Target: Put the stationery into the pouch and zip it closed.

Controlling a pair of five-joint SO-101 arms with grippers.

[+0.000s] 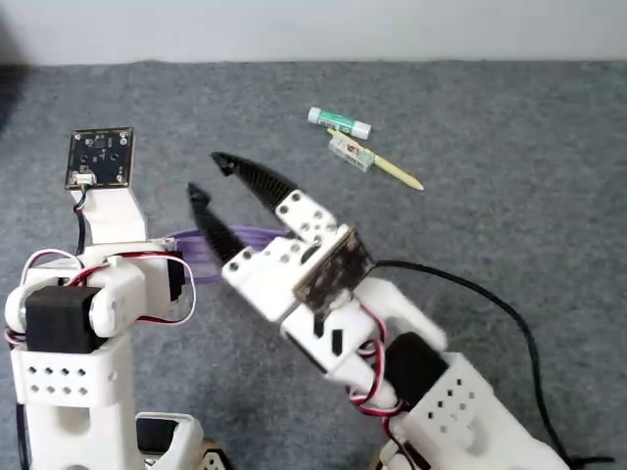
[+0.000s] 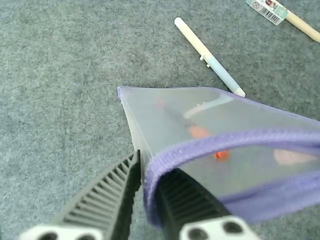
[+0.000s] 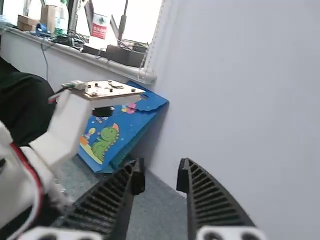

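My left gripper (image 2: 147, 167) is pinched shut on the purple-trimmed rim of the translucent pouch (image 2: 200, 120), holding its mouth up off the grey carpet (image 1: 509, 117) between the two arms. My right gripper (image 1: 208, 174) hangs above the pouch, jaws partly open, empty, tilted upward. I judge the white-and-blue pen (image 2: 205, 52) just beyond the pouch is the sensible next pick. I'd lower the wrist, straddle the barrel at its middle, and leave the tagged pencil (image 1: 387, 166) and green-capped tube (image 1: 340, 121) for later.
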